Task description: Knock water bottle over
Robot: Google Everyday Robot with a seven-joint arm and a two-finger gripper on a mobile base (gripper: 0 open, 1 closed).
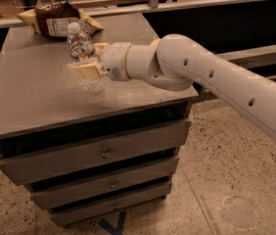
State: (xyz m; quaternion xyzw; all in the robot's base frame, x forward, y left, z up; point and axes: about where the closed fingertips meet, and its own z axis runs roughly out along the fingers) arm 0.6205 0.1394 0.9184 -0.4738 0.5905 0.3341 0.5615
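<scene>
The bottle (80,47) stands upright on the near part of the cabinet (30,97) top, just in front of a snack bag (55,21). The gripper (84,58) reaches in from the right, fingers closing. One finger crosses the bottle's near side and the other sits behind it; contact cannot be told. To tip it cleanly, push high on the body, leftward, clear of the bag.

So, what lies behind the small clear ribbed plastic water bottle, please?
A crumpled brown snack bag on the grey cabinet top; the bottle hides part of it. The gripper is at the bottle.
</scene>
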